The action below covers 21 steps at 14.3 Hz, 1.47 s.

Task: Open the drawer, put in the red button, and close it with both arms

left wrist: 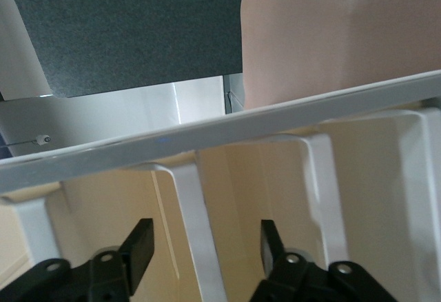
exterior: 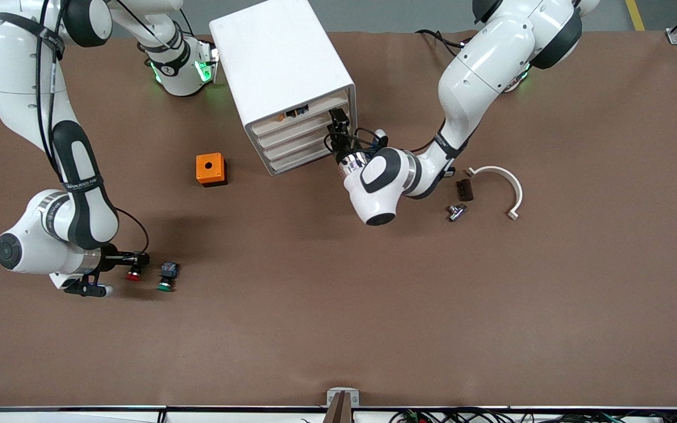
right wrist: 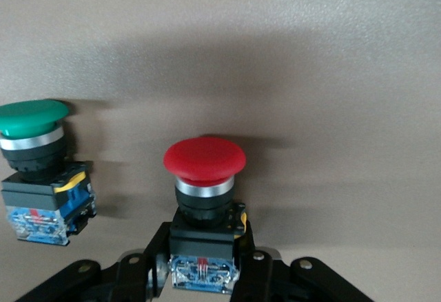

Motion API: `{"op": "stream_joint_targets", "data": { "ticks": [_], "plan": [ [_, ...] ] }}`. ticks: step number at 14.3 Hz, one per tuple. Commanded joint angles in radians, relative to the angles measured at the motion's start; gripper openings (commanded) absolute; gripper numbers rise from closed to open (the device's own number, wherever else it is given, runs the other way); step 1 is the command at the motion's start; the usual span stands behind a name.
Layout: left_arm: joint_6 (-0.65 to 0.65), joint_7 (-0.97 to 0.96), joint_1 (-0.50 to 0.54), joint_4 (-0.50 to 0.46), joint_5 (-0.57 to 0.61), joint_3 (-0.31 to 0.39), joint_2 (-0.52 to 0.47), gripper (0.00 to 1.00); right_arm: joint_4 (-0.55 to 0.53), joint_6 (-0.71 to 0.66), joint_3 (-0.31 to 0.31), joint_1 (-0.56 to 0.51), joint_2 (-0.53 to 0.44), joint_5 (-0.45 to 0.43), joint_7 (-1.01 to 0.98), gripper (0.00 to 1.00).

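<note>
The red button (exterior: 133,274) (right wrist: 204,158) is on the brown table near the right arm's end, with a red cap and a dark body. My right gripper (exterior: 137,262) (right wrist: 204,250) is shut on that body. The white cabinet (exterior: 280,59) stands at the back, and its drawer (exterior: 302,136), second from the top, sits flush with the others. My left gripper (exterior: 338,121) (left wrist: 207,243) is at the drawer fronts. It is open, with a white rib (left wrist: 200,212) of a drawer front between its fingers (left wrist: 141,243), which do not touch it.
A green-capped button (exterior: 166,285) (right wrist: 31,119) stands beside the red one. An orange box (exterior: 211,169) sits near the cabinet. Toward the left arm's end lie a white curved bracket (exterior: 503,182), a dark brown block (exterior: 463,190) and a small metal part (exterior: 456,211).
</note>
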Motion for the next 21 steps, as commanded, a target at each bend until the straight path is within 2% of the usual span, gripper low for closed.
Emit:
{"op": "stream_joint_targets", "data": {
  "ticks": [1, 4, 7, 11, 14, 21],
  "plan": [
    [-0.017, -0.020, -0.006, -0.006, -0.027, 0.002, -0.001, 0.39, -0.001, -0.003, 0.000, 0.003, -0.013, 0.014, 0.014, 0.00],
    [-0.016, -0.020, -0.003, -0.006, -0.030, 0.002, -0.001, 0.18, 0.037, -0.106, -0.003, 0.027, -0.022, 0.011, 0.147, 0.00],
    [-0.016, -0.020, 0.007, -0.003, -0.034, 0.002, -0.002, 0.07, 0.117, -0.274, -0.002, 0.046, -0.036, -0.038, 0.300, 0.00],
    [-0.016, -0.020, 0.027, -0.003, -0.062, 0.003, -0.002, 0.05, 0.186, -0.444, 0.000, 0.078, -0.071, -0.044, 0.451, 0.00],
    [-0.011, -0.019, 0.051, -0.002, -0.063, 0.008, -0.002, 0.07, 0.215, -0.533, 0.001, 0.105, -0.125, -0.044, 0.569, 0.00],
    [0.010, -0.019, 0.158, 0.034, -0.065, 0.015, -0.002, 0.13, 0.335, -0.780, 0.004, 0.187, -0.180, -0.037, 0.860, 0.00]
  ]
}}
